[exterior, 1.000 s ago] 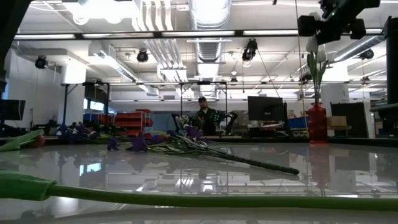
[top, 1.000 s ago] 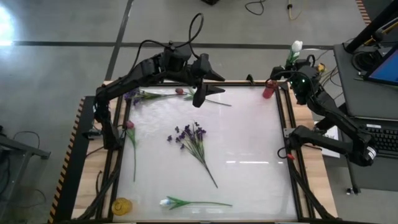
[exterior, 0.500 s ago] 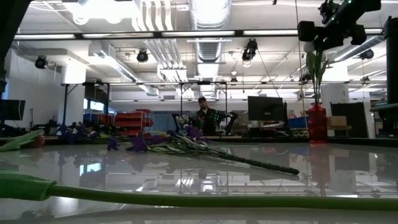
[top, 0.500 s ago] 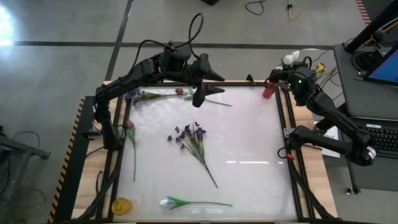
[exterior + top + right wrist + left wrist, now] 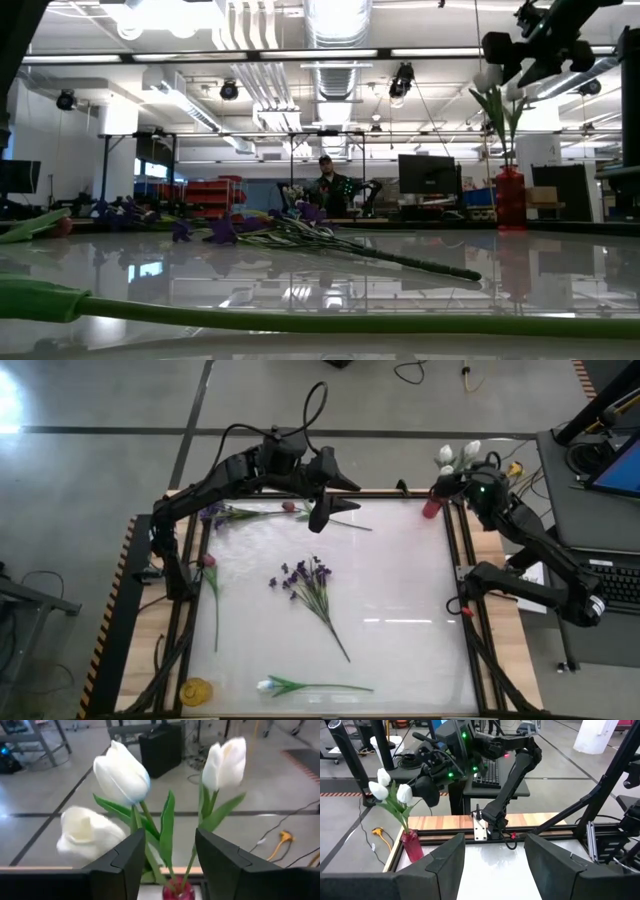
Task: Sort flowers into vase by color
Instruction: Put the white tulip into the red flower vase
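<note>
Three white tulips [image 5: 122, 775] stand with their stems in a small red vase [image 5: 431, 507] at the table's far right corner, also seen in the left wrist view [image 5: 412, 845]. My right gripper [image 5: 170, 865] is open just beside them; stems and leaves [image 5: 167, 825] show in the gap between its fingers. My left gripper [image 5: 318, 520] hovers open over the far edge, above a pink-bud flower [image 5: 288, 507]. On the table lie a purple spray [image 5: 305, 580], another purple spray [image 5: 213, 515], a red bud [image 5: 208, 561] and a white tulip [image 5: 268, 685].
A yellow object [image 5: 195, 690] sits at the near left corner. Dark rails [image 5: 455, 560] frame the white table. Beyond the right edge stands a desk with a laptop [image 5: 615, 465]. A person [image 5: 327, 190] sits far behind the table.
The white tulip head that showed high above the red vase by my right gripper has come down and toward the table's left, and now stands among the other tulips in the vase. My left arm has kept still.
</note>
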You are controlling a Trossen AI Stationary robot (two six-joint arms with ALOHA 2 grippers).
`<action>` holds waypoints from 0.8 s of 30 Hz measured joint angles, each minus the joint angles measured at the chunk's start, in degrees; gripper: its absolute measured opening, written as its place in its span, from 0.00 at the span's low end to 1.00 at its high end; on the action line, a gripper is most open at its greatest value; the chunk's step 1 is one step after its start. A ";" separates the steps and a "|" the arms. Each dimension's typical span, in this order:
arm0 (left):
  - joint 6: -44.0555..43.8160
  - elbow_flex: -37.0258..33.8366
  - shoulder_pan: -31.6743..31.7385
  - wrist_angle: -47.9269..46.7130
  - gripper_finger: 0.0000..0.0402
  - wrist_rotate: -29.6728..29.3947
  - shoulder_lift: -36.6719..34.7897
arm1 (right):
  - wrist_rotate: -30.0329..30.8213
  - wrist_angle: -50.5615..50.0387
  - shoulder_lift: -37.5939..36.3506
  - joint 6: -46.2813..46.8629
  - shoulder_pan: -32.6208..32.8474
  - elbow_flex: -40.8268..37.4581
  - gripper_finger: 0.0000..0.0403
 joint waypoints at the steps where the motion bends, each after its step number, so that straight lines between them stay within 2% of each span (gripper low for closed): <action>1: 0.00 0.00 0.00 0.00 0.48 0.00 0.00 | -0.69 -0.68 0.00 0.35 0.00 0.12 0.43; 15: 0.24 0.00 0.00 -1.16 0.48 0.02 0.00 | -6.13 -9.68 -0.15 2.07 0.02 6.37 0.52; 24: 1.00 0.00 0.00 -1.34 0.48 0.02 -0.02 | -10.91 -16.92 -0.25 10.30 0.02 9.62 0.54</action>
